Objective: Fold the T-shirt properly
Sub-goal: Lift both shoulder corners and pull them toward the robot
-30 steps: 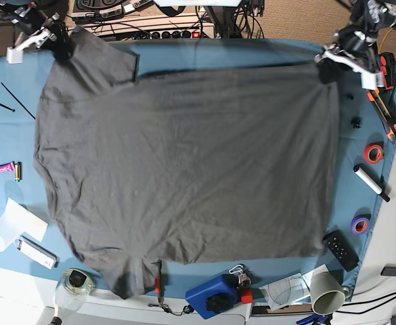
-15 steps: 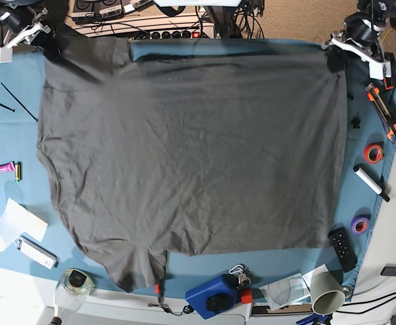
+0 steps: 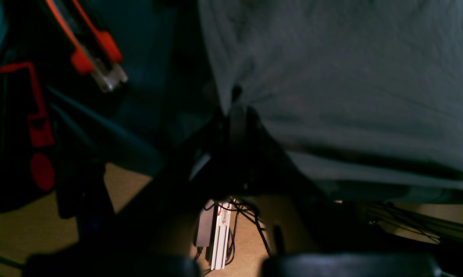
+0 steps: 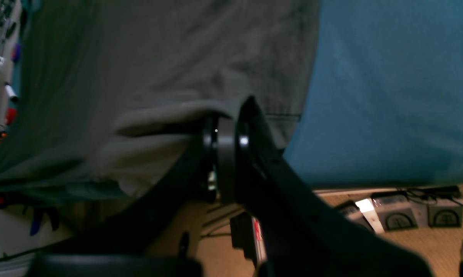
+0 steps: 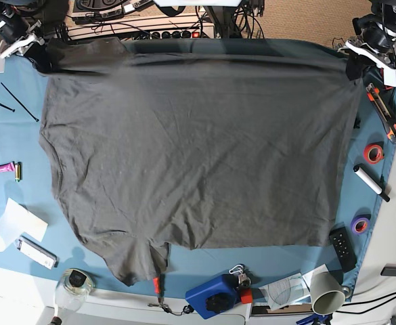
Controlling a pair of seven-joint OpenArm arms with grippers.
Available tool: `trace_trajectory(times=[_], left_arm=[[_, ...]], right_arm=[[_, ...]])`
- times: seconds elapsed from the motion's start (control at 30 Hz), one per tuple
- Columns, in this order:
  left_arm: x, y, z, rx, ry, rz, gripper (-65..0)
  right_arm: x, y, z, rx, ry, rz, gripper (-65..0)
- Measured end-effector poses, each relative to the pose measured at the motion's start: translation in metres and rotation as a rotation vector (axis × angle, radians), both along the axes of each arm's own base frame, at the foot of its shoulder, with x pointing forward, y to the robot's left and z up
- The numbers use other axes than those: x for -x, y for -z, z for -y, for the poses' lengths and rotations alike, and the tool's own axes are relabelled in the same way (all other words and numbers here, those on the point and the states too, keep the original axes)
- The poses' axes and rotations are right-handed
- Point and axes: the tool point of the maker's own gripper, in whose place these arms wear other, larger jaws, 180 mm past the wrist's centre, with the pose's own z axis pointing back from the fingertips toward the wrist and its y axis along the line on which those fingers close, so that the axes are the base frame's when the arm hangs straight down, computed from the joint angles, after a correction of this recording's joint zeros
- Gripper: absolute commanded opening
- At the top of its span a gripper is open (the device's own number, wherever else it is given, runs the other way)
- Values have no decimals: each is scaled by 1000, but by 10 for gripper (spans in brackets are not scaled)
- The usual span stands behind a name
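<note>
place: workshop bench | cues: tape rolls (image 5: 373, 153), power strip (image 5: 174, 34), blue tablecloth (image 5: 8, 135)

Base cam: overhead, straight down, far, whole table. Wrist cams: close, low at far table edge, looking past fingers to floor. All share T-shirt (image 5: 191, 149) (image 3: 350, 77) (image 4: 139, 69) top corners on tablecloth (image 5: 8, 135) (image 4: 389, 96).

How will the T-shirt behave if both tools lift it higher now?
Probably floppy: the T-shirt wrinkles and sags between the left tool and right tool. Likely light, since corner pinches stretch it. Its lower sleeve may drag across the tablecloth.
</note>
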Motion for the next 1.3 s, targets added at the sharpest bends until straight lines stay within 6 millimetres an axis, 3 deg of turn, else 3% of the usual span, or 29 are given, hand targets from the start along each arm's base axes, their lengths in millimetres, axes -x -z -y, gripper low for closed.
trace_trajectory(times=[0.23,0.47,0.57,0.77,0.93,1.1,1.3], left_arm=[[-13,12,33,5,76,1,-650],[-36,11,17,-92,24,3,-650],[-35,12,16,-99,23,-1,-650],[-42,5,2,-176,40,18,-650],[-49,-3,-9,-223,66,41,-650],[-52,-7,-4,-197,69,69,-650],[-53,5,21,-193,149,41,-650]], right_arm=[[-10,1,4,35,2,6,-650],[-21,0,4,48,-4,22,-650],[-23,14,-3,79,-42,-27,-650],[-60,21,-25,105,-122,2,-650],[-80,24,-30,133,-134,-11,-650],[-86,23,-27,154,-126,-1,-650],[-80,28,-28,151,-137,-40,-650]])
